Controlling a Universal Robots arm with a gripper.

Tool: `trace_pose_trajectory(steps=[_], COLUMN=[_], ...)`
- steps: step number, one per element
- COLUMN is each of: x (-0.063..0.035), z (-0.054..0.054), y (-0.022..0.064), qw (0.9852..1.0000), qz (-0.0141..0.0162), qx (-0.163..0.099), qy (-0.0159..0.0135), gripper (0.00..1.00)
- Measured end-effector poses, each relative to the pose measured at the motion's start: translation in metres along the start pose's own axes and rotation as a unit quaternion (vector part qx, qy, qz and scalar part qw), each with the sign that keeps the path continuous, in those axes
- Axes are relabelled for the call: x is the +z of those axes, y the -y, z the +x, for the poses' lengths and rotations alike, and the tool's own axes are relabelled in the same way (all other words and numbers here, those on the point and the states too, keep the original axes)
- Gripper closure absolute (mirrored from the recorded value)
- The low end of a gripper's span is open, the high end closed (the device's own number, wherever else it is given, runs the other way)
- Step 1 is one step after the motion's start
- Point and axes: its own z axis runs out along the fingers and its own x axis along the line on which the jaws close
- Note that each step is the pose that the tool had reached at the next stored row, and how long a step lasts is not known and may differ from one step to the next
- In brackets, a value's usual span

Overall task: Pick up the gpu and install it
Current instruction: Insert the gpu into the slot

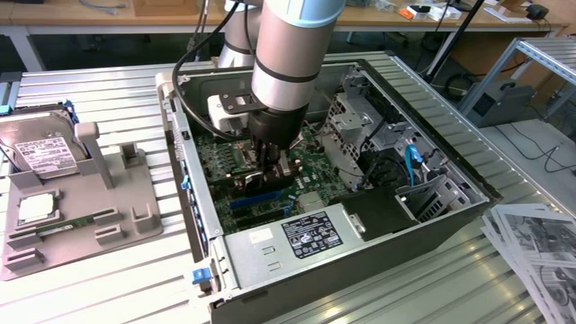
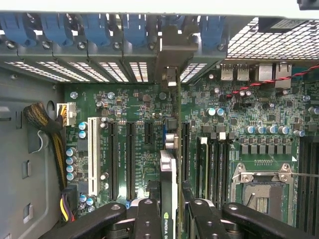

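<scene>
The gpu (image 2: 168, 172) stands on edge inside the open computer case (image 1: 450, 223). My gripper (image 2: 172, 214) pinches it, one of the fingers (image 2: 148, 219) on each face, low over the motherboard (image 2: 124, 109). Its silver bracket (image 2: 172, 47) is at the rear wall, among the slot openings.

From the exterior view's left, the grey fixture (image 1: 135, 202) carrying the hard drive (image 1: 40, 152) lies well apart from the work. Next is the arm (image 1: 288, 54), reaching straight down into the case. The power supply (image 1: 306, 236) sits near the front, and loose papers (image 1: 535, 250) lie off to the right.

I cannot tell whether the card's lower edge has entered a slot; it looks lined up with one of the long black slots (image 2: 185, 149).

My worries:
- A slight skew in the pinch could land the edge connector on the slot's rim, and pressing down would then stress the board.
- The bracket could catch on the rear frame and tip the card.
- The small capacitors (image 2: 82, 134) and neighbouring slots leave my fingers little room, so any sideways drift risks a knock.
</scene>
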Motion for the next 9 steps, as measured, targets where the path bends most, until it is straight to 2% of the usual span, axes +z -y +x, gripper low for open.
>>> trace_pose_trajectory(steps=[9], x=[0.0022], z=[0.0000], y=[0.0001], qw=[1.0000], qz=[0.0000], qx=[0.000], qy=[0.0003], gripper=[0.73])
